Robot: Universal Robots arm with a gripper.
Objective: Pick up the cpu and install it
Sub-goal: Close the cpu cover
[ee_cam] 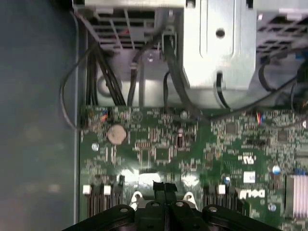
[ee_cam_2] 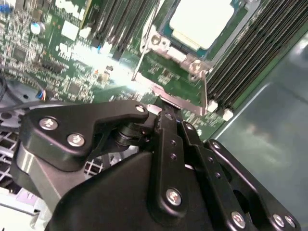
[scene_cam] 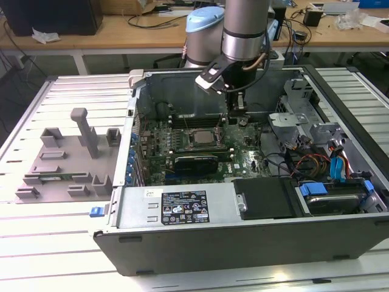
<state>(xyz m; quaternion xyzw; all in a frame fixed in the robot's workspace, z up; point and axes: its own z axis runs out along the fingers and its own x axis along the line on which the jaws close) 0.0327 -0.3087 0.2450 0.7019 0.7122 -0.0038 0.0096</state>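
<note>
You're looking at the gripper (ee_cam_2: pixel 166 109) with fingers pinched together, nothing visible between them. The cpu (ee_cam_2: pixel 204 21) lies flat inside the socket frame (ee_cam_2: pixel 156 42) on the motherboard (ee_cam: pixel 159 149), just beyond the fingertips, apart from them.

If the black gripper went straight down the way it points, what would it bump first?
The black gripper would most likely meet the edge of the metal socket frame on the green motherboard, beside the shiny silver square cpu, not the chip itself. Depth is hard to judge.
</note>
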